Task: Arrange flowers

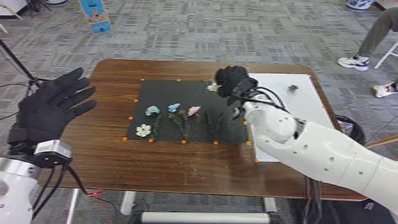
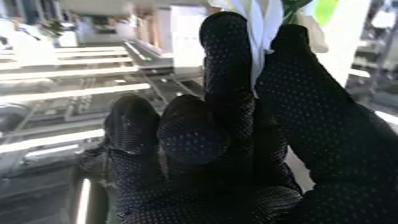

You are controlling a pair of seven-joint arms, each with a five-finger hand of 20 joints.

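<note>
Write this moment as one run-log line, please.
right hand: pinching white flower | left hand: open, empty | several flowers: on black mat

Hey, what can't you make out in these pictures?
- Head view: the right hand partly hides the white flower it holds.
- Head view: the dark item on the white sheet is too small to identify.
- Right wrist view: the top edge cuts off the flower; the hand hides some too.

Blue sign point(image 1: 95, 16) on gray flr point(image 1: 213, 30) beyond brown tbl point(image 1: 111, 172); black stand point(image 1: 16, 58) L, prob. bin point(image 1: 356, 131) R.
</note>
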